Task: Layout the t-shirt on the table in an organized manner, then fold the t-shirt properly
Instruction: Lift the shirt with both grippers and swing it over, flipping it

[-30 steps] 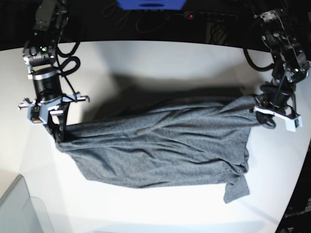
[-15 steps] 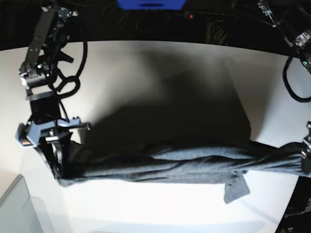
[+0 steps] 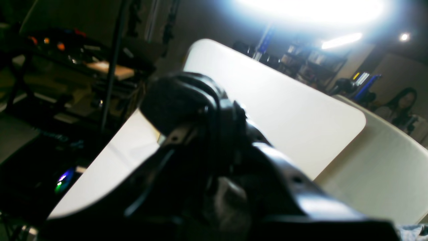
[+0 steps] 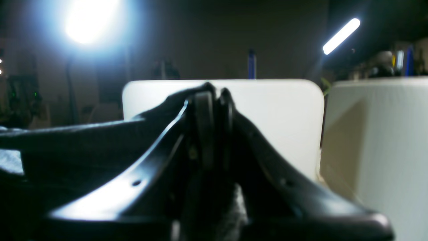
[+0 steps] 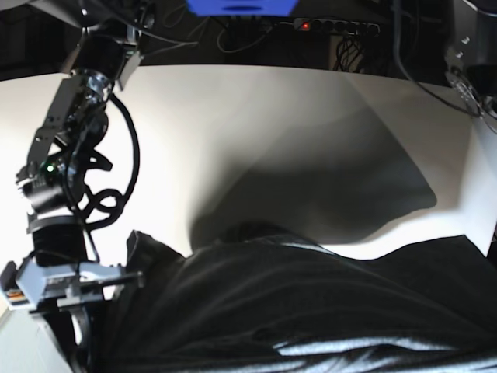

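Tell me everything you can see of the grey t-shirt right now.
The dark heather-grey knit t-shirt is lifted off the glossy white table, hanging close to the base camera and filling that view's lower half in soft folds. It casts a wide shadow. Both shut grippers pinch it; the right gripper shows cloth between its fingers.

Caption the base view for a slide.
Both arms hoist the t-shirt high above the table, its shadow spreading beneath.

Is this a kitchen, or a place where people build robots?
Probably a robot lab or workshop, not a kitchen. Two robot arms lift a grey t-shirt above a big white table, cluttered shelves stand at the back under bright lights, and a power strip lies behind the table.
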